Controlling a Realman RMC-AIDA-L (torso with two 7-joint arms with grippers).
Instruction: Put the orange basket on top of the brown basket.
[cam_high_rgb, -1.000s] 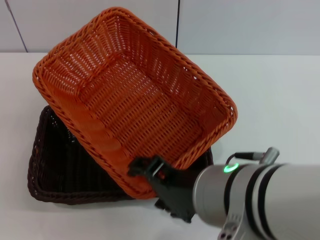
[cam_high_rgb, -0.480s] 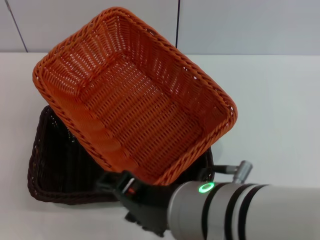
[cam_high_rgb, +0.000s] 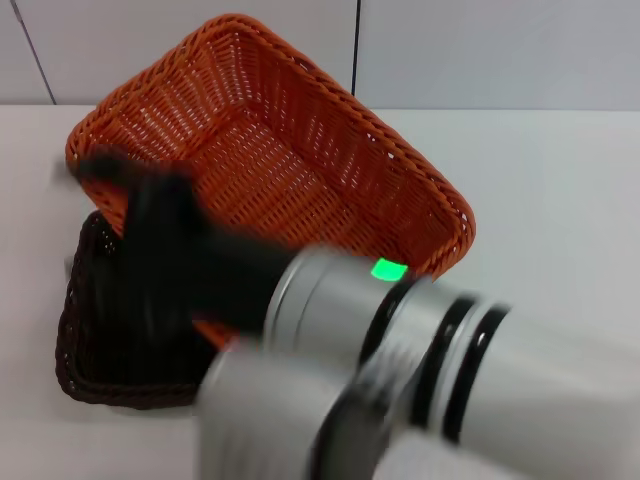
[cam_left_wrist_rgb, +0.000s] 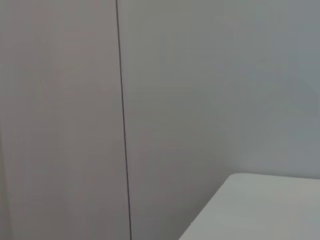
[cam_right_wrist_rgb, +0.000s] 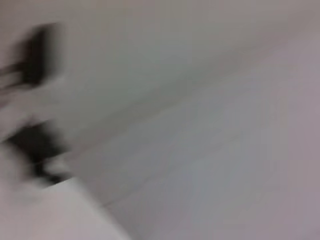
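Observation:
The orange basket (cam_high_rgb: 300, 150) lies askew and tilted on the brown basket (cam_high_rgb: 85, 345), its right end overhanging past the brown rim. Only the brown basket's left end and front rim show. My right arm sweeps across the front of the head view as a blur. Its black right gripper (cam_high_rgb: 105, 172) is over the orange basket's left end and front-left rim, hiding that part. I cannot tell whether it touches the basket. The left gripper is out of view. The wrist views show neither basket.
The baskets sit on a white table (cam_high_rgb: 540, 190) against a pale panelled wall (cam_high_rgb: 480, 50). The left wrist view shows only that wall and a table corner (cam_left_wrist_rgb: 260, 210). My grey right forearm (cam_high_rgb: 450, 370) fills the lower right of the head view.
My right arm has swung from below the baskets' front edge up and to the left, across the orange basket. The orange basket still lies the same way on the brown one.

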